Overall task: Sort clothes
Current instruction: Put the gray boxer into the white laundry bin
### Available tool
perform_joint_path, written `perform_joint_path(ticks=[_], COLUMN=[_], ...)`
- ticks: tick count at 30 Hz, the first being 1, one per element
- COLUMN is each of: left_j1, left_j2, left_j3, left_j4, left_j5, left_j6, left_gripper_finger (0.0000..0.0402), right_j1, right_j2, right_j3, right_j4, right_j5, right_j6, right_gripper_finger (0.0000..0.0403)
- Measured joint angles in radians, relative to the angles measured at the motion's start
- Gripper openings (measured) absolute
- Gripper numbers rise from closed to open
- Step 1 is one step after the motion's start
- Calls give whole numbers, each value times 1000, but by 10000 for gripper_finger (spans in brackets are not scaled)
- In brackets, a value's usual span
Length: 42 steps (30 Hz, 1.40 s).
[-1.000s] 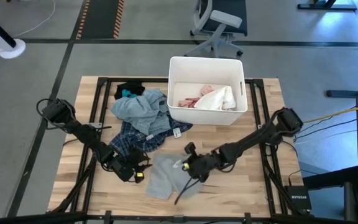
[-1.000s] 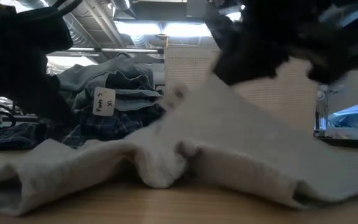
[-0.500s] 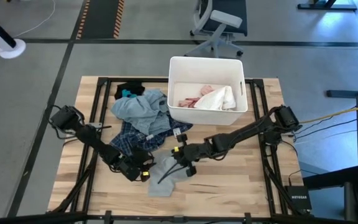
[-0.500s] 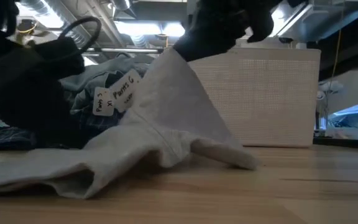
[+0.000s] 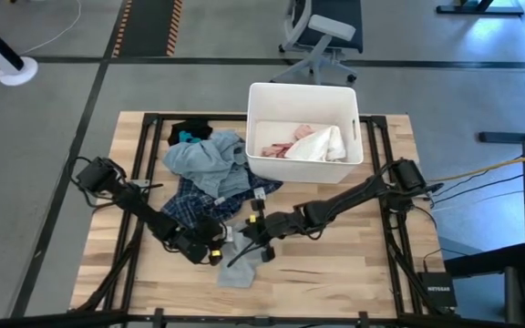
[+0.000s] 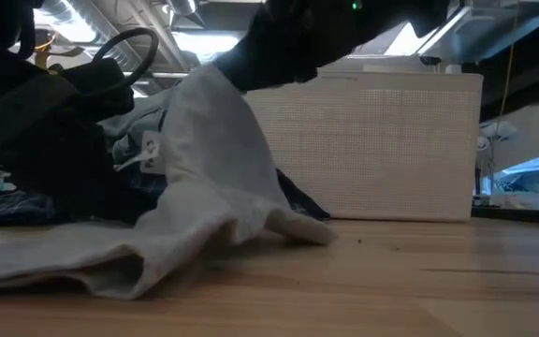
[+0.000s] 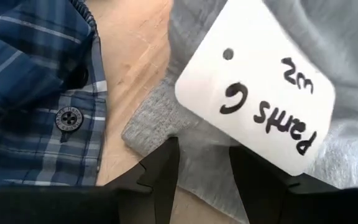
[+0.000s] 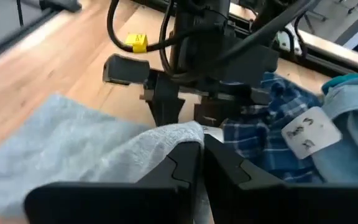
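A: Readable text first?

B: White tag (image 7: 257,84) in the left wrist view, black handwriting, upside down — "Pants G" plus a smaller scrawl, maybe "W2", can't say. It lies on the grey pants (image 5: 244,260). A second tag (image 8: 311,130) sits on the blue plaid shirt (image 5: 199,205); its writing is too blurred to read. The plaid shirt has a dark button (image 7: 69,118) with letters round the rim, too small to read.

A: Pants look and place?

B: Light grey knit, soft, crumpled. On the table (image 5: 354,273) near the middle of the front edge, one end pulled up into a peak in the low view, the rest flat on the wood.

A: Right gripper?

B: Right gripper (image 5: 253,239) has its fingers clenched on a fold of the grey pants, lifting that end — the pinch shows in the right wrist view.

A: Left?

B: Left gripper (image 5: 215,253) is just beside it, fingers parted over the pants' edge and tag. Whether they are gripping the cloth, cannot tell.

A: Other clothes?

B: Light blue-grey garment (image 5: 203,157) heaped behind the plaid toward the back left; teal piece (image 5: 188,138) and black piece (image 5: 190,128) at the back edge. Pink garment (image 5: 283,146) and white garment (image 5: 322,144) lie inside the white bin (image 5: 303,91) at the back middle.
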Motion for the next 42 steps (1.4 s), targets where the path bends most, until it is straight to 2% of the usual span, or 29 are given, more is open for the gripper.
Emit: perform_joint_path(ticks=[3,7,10,13,16,20,23,27,35,42], left_j1=[0,-1,-3,-12,-28,-41,-41,-40,-39,-33], left_j2=[0,-3,-26,-75,-136,-205,-217,-218,-218,-219], left_j3=[0,0,0,0,-3,-2,-3,-2,-2,-1], left_j4=[2,4,-8,-66,-153,-245,-275,-277,-283,-275], left_j5=[2,8,40,82,102,89,78,69,54,49], left_j6=[0,29,54,57,50,27,16,4,-4,-10], left_gripper_finger=[141,141,141,141,141,141,141,141,141,141], right_j1=[-6,-6,-6,-6,-6,11,42,98,226,238], right_j2=[22,36,29,-14,-61,-84,-88,-79,-64,-1], right_j3=[1,1,1,7,36,43,27,-39,-158,-195], right_j4=[13,14,-36,-184,-412,-675,-738,-710,-437,-324], right_j5=[-9,-14,-14,-13,-1,59,109,131,233,304], right_j6=[50,44,-35,-140,-207,-188,-165,-136,-203,-257], right_gripper_finger=[53,102,147,187,213,222,221,216,198,176])
